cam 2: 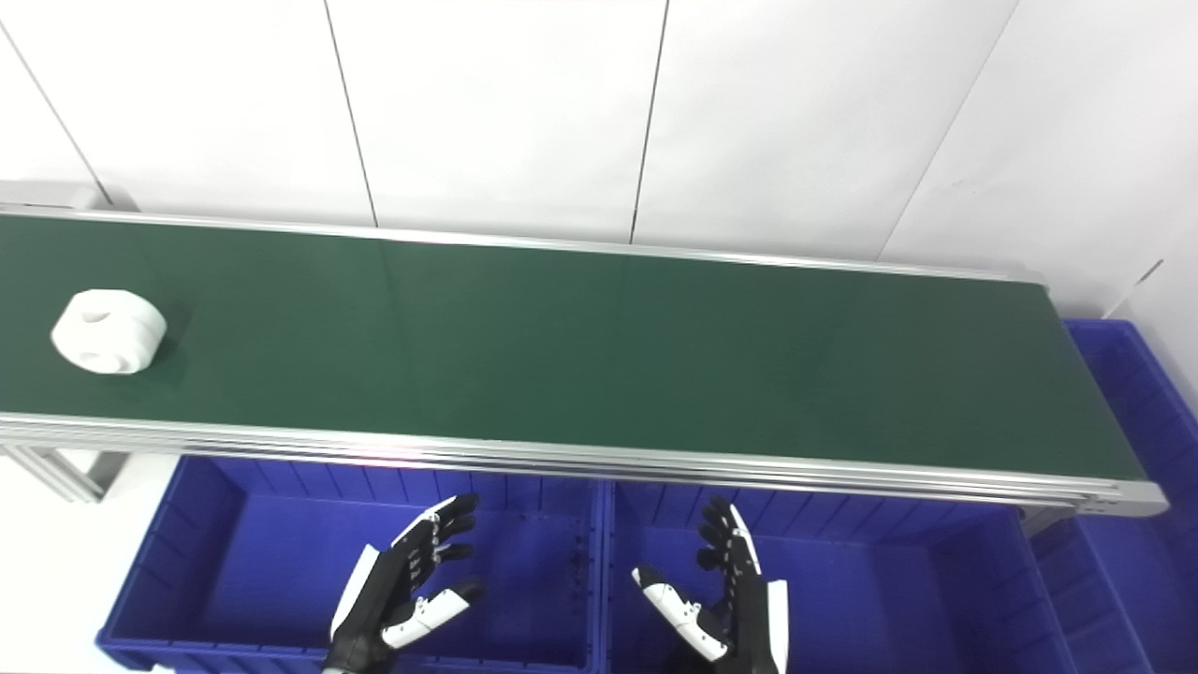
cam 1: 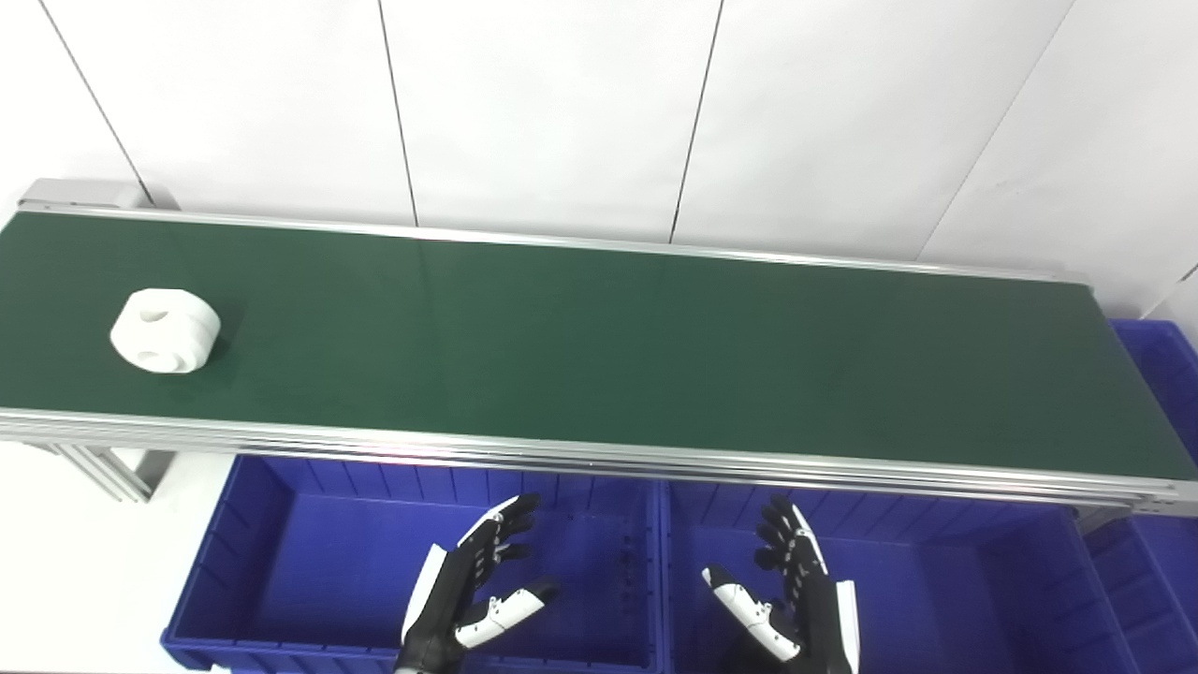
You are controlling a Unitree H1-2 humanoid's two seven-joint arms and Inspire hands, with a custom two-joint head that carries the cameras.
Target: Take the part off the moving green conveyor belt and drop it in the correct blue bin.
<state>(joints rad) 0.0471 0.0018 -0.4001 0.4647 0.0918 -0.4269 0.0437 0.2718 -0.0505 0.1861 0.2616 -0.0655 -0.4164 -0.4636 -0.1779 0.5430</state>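
A white, rounded part [cam 1: 166, 330] with holes in it lies on the green conveyor belt [cam 1: 599, 346] near its left end. Below the belt's near rail, my left hand [cam 1: 473, 594] hovers open over the left blue bin [cam 1: 281, 571], fingers spread and holding nothing. My right hand [cam 1: 796, 599] is open too, above the middle blue bin [cam 1: 936, 590]. Both hands are well to the right of the part and lower in the picture than the belt.
A further blue bin [cam 1: 1156, 365] stands off the belt's right end. The belt's aluminium side rail [cam 1: 599, 459] runs between the hands and the belt surface. A white panelled wall [cam 1: 599, 112] rises behind. A metal support leg [cam 1: 103, 473] stands at lower left.
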